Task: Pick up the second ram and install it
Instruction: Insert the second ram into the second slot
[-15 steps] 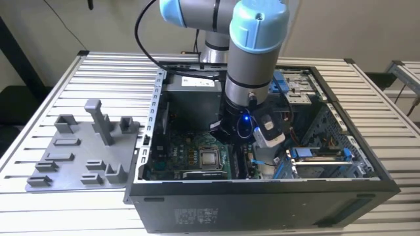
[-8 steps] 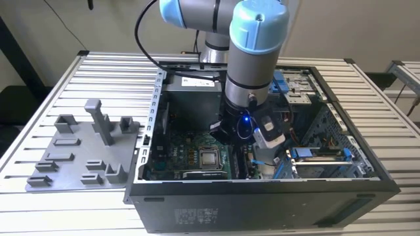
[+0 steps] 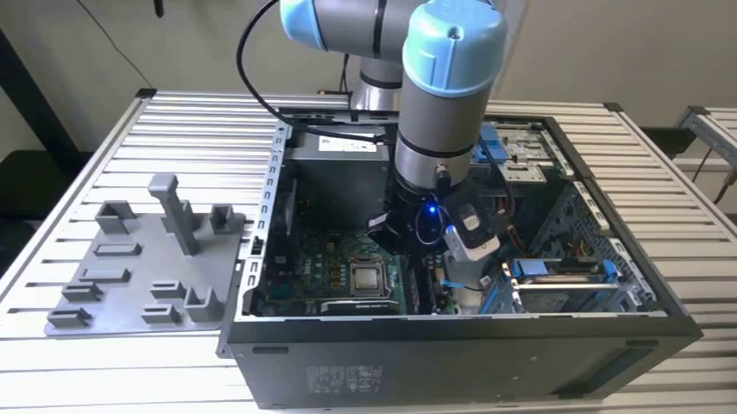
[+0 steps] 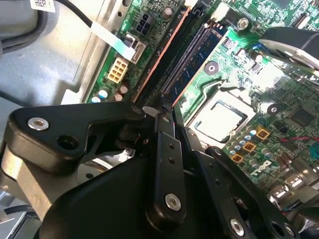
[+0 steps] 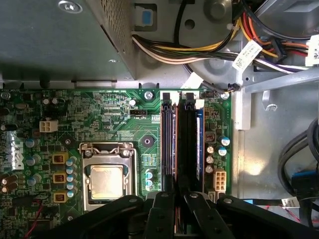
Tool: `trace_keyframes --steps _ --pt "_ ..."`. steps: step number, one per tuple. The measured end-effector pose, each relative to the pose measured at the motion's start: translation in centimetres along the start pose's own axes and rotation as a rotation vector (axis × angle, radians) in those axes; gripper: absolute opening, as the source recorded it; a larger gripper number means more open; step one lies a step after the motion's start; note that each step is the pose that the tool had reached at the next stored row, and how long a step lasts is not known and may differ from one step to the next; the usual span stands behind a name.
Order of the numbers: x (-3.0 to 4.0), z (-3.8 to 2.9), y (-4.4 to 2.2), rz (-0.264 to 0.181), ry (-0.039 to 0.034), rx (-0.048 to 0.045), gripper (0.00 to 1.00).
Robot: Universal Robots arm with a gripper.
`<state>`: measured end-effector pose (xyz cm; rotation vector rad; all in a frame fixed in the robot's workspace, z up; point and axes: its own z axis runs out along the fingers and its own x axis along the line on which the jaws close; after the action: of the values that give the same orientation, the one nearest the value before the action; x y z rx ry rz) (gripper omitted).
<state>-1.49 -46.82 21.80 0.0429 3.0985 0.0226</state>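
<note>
Claw (image 5: 175,211) down inside the open PC case (image 3: 645,285), lower centre of the first wrist view, fingers nearly closed over the memory slots (image 5: 182,144). Second ram (image 4: 192,57) sits edge-on in a slot, upper centre of the second wrist view. Can't tell if it's gripped. Grey tray (image 3: 138,285) on the bench (image 3: 69,172), left in the exterior view.

cable bundle (image 5: 199,47) crowding memory slots (image 5: 182,142), processor socket (image 5: 107,172) beside

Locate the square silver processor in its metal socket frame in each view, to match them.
Exterior view: the square silver processor sits inside the open black case, on the exterior view's left of the arm.
Second wrist view: processor alongside the long black memory slots.
First wrist view: processor alongside the same slots.
Shared landmark: the green motherboard around it.
</note>
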Motion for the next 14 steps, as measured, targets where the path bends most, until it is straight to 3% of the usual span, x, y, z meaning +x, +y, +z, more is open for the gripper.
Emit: trace_keyframes --steps 14 --pt "-0.14 0.03 0.01 -0.014 0.0002 -0.0045 0.14"
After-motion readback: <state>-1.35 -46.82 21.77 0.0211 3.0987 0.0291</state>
